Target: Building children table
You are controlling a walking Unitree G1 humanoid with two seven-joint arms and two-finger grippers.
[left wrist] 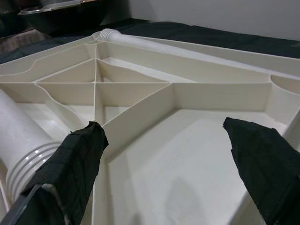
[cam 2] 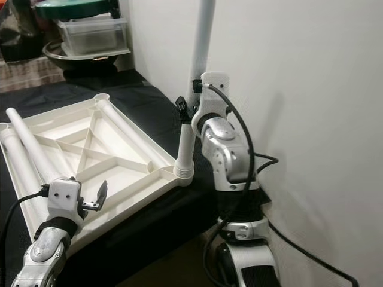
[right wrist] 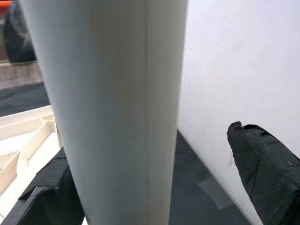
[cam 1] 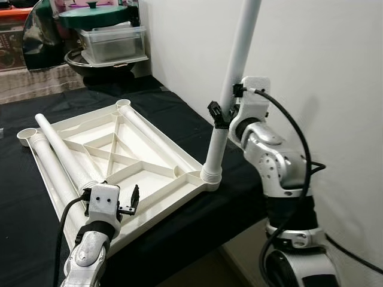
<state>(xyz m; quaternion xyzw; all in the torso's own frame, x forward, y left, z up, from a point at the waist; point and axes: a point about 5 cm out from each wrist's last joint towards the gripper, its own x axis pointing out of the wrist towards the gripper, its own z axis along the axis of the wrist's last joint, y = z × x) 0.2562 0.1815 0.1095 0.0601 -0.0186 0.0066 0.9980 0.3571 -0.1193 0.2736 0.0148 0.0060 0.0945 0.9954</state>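
Note:
A white table top [cam 1: 114, 149] lies upside down on the black-covered table [cam 1: 179, 113]. One white leg [cam 1: 233, 72] stands upright in its near right corner socket [cam 1: 210, 174]. My right gripper [cam 1: 222, 110] is open around that leg about halfway up; in the right wrist view the leg [right wrist: 112, 108] rests against one finger [right wrist: 47, 192] and the other stands clear. My left gripper [cam 1: 128, 203] hovers open over the top's near edge, above its ribbed underside [left wrist: 187, 154]. Three more legs lie loose on the top, among them one [cam 1: 60, 149] crossing its left side.
A white wall [cam 1: 323, 60] rises right beside the upright leg. At the back of the table stand a clear plastic box [cam 1: 114, 42] under a green lid [cam 1: 93, 15] and a dark bowl [cam 1: 99, 66]. The table's front edge [cam 1: 197, 233] falls away near my right arm.

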